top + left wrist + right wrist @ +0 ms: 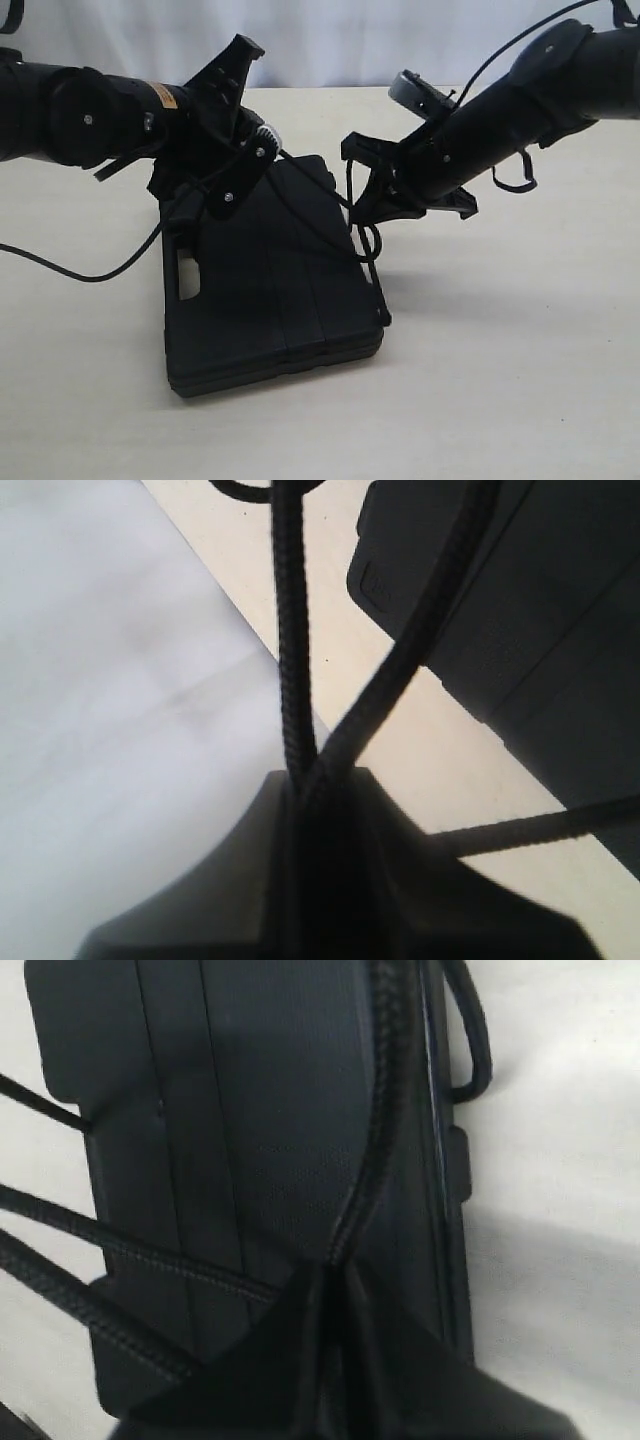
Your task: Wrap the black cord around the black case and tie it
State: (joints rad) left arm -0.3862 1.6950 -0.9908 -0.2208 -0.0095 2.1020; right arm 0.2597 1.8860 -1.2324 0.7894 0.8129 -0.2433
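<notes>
The black case (270, 310) lies flat on the pale table, its handle slot toward the left. My left gripper (262, 150) hovers over the case's far left corner, shut on two strands of the black cord (290, 660) that leave its jaws (310, 775) in a V. My right gripper (368, 200) is at the case's far right edge, shut on another stretch of the cord (372, 1150), which runs along the case (250, 1110) into the closed jaws (335, 1272). The cord (371, 243) crosses the lid between the grippers and hangs in a loop down the right side.
A smooth black robot cable (70, 270) trails over the table (520, 380) to the left of the case. Both bulky arms crowd the space above the case's far half. A white curtain hangs behind the table's back edge.
</notes>
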